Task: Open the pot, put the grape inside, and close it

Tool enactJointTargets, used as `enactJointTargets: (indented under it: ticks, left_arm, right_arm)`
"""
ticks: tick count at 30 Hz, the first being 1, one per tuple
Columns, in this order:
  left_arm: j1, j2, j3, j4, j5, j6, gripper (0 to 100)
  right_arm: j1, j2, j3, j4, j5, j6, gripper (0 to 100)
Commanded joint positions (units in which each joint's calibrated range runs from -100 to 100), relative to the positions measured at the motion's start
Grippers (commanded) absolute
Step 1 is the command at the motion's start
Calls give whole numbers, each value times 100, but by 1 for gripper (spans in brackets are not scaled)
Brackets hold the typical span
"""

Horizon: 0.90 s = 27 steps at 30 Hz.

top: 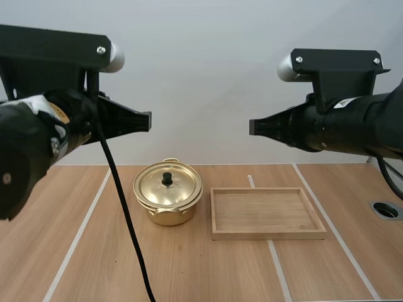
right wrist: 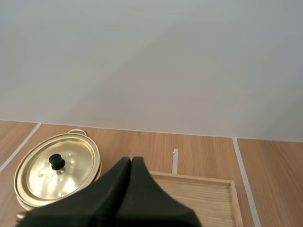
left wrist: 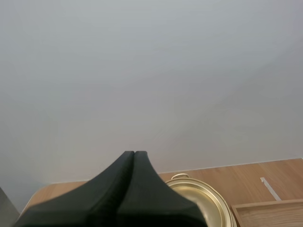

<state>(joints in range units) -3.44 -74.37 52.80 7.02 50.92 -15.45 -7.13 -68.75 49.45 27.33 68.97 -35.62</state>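
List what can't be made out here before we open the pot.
Inside of the pot: the lid sits on it in the high and right wrist views, so the contents are unknown.
Most of the pot, left wrist view: hidden behind the shut left hand and cut off by the frame edge.
Near corner of the tray, right wrist view: hidden behind the shut right hand.

Legible text, all views: none you can read. Item 1: sticker point(top: 58, 112) on the left arm point(top: 25, 151), print too small to make out. Item 2: white label point(top: 344, 102) on the right arm point(top: 368, 129), marks equally unreadable.
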Motion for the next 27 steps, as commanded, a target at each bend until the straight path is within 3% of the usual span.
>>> enactJointTargets:
  ticks: [1, 13, 27]
  left_arm:
    - [-4, -445, 398, 102, -188, -115, 0]
    - [-4, -1410, 1917, 102, -452, 66, 0]
    - [-4, -1410, 2028, 102, -452, 66, 0]
  right_arm:
    - [-22, -369, 274, 16, -108, -131, 0]
    - [-22, -1125, 1115, 16, -295, -269, 0]
    - [-22, -1125, 1115, 16, -331, -269, 0]
